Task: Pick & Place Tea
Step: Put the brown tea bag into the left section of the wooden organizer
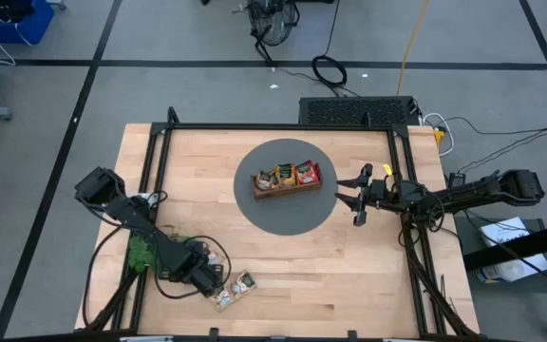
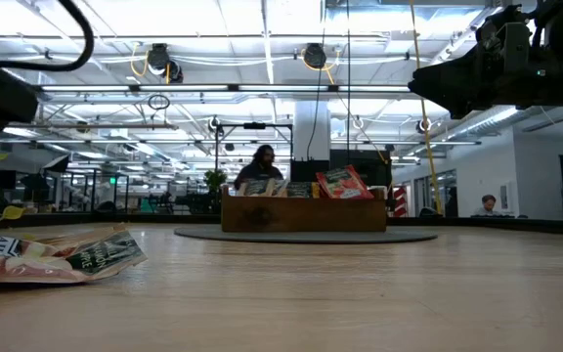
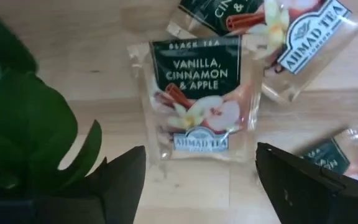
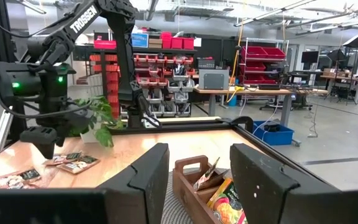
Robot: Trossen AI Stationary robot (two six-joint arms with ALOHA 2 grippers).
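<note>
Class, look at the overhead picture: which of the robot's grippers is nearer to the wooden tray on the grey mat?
The right gripper, open, hovers just beside the wooden tray. The left gripper, open, is far off over the loose tea sachets at the table's near edge.

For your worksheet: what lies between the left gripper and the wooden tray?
In the high view, only bare tabletop and grey mat separate the left gripper from the wooden tray.

A wooden tray (image 1: 286, 189) sits on a grey round mat (image 1: 254, 214); plant sprig (image 1: 141, 252) by the left arm.

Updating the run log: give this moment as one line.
left hand open over pale tea sachet near table's front edge | right hand open, waiting beside wooden tray | tray holds sachets | next: grasp
</note>
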